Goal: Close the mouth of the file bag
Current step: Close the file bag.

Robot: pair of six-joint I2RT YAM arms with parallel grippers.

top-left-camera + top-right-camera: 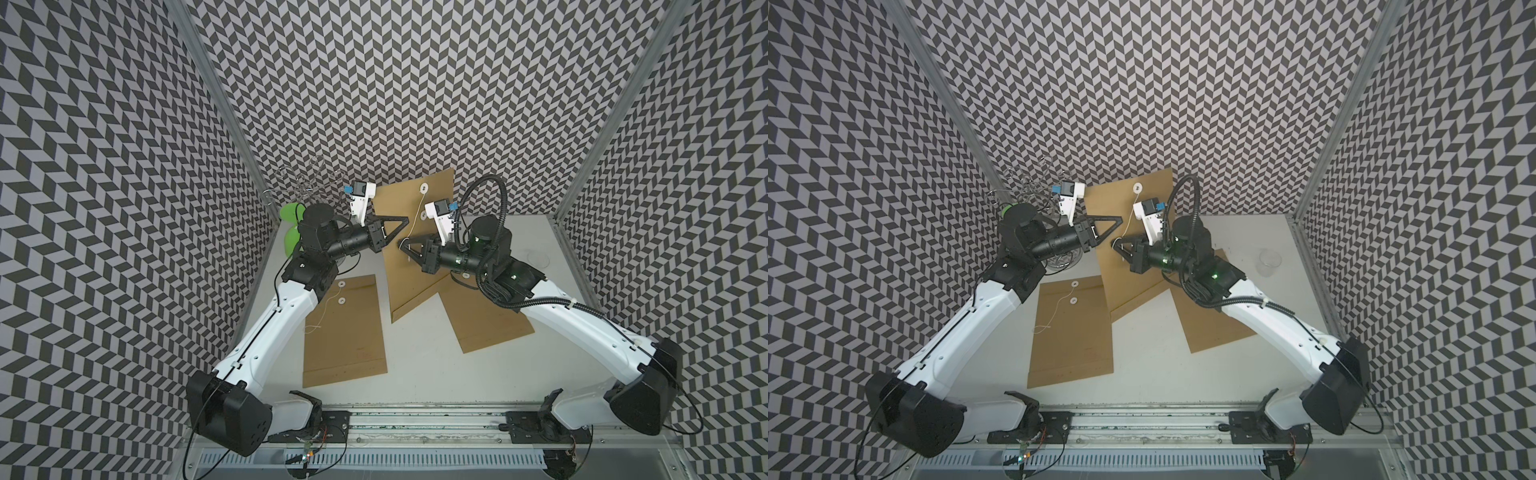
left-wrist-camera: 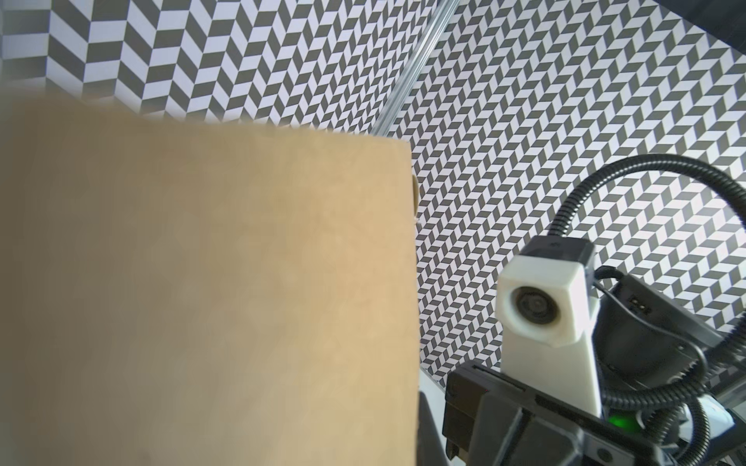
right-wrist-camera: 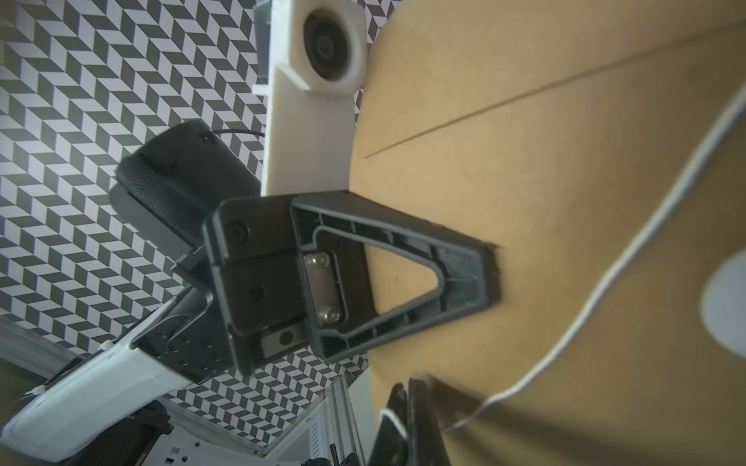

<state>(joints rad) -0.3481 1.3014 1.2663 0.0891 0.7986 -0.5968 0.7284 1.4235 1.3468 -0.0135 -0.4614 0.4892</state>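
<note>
Three bags here: two spares flat on the table, left spare and right spare, the latter partly under the right arm. The task bag is held up on a tilt at mid-table towards the back, between the two grippers, with its mouth end uppermost. I can't tell whether its low corner rests on the table. Left gripper has its jaws together, clamped on the bag's side edge. In the right wrist view one finger lies flat on the bag's front face, and the left wrist view is mostly filled by the bag's plain back. Right gripper has its jaws pinched on the string. In the right wrist view the white line runs into the closed tips. The string runs down from the upper disc past the lower disc to that gripper, nearly straight with only a slight bow. Step in hand, as I read it: the tie-off, with the bag steadied and the string end in hand, but no wrap on the lower disc visible yet. The next move probably calls for the right gripper to carry the string around the lower disc, keeping tension so the loop seats under the disc rim. The left gripper should hold the bag firm meanwhile. Risks are the thin string slipping from the pinch and the bag swinging when the string is pulled.
</note>
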